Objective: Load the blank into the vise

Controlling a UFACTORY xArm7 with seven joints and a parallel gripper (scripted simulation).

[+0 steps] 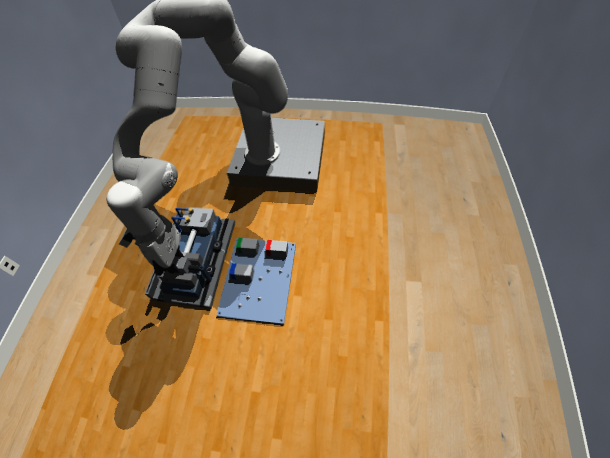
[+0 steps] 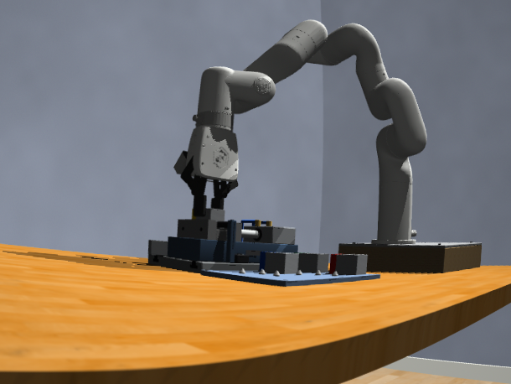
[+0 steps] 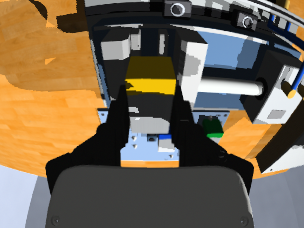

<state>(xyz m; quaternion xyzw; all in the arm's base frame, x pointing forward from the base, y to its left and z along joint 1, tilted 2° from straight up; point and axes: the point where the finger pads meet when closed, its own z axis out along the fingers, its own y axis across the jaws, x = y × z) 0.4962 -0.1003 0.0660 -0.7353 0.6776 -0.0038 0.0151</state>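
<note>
My gripper [image 2: 209, 205] [image 3: 150, 98] is shut on the blank with the yellow end [image 2: 216, 214] [image 3: 150, 86], one finger on each long side. The blank is between the fixed jaw [image 2: 197, 230] [image 3: 116, 49] and the moving jaw [image 3: 194, 65], its yellow end facing away from the infeed plate [image 1: 265, 311] [image 2: 289, 282]. Its upper part stands above the jaw tops. The work stop [image 2: 231, 241] is a rod on the infeed-plate side. Contact with the bars, fixed jaw and stop is hidden. Blue-ended [image 1: 242, 273] [image 2: 285, 263], green-ended [image 1: 248, 246] [image 2: 315, 262] and red-ended [image 1: 278, 249] [image 2: 353, 264] blanks stand on the infeed plate.
The end block with hoses [image 1: 201, 220] [image 2: 278, 235] and its pale shaft [image 1: 189, 242] [image 3: 230, 86] lie on the robot-base side of the moving jaw. Several small pins stick up from the infeed plate. The robot base plate [image 1: 300, 145] is behind.
</note>
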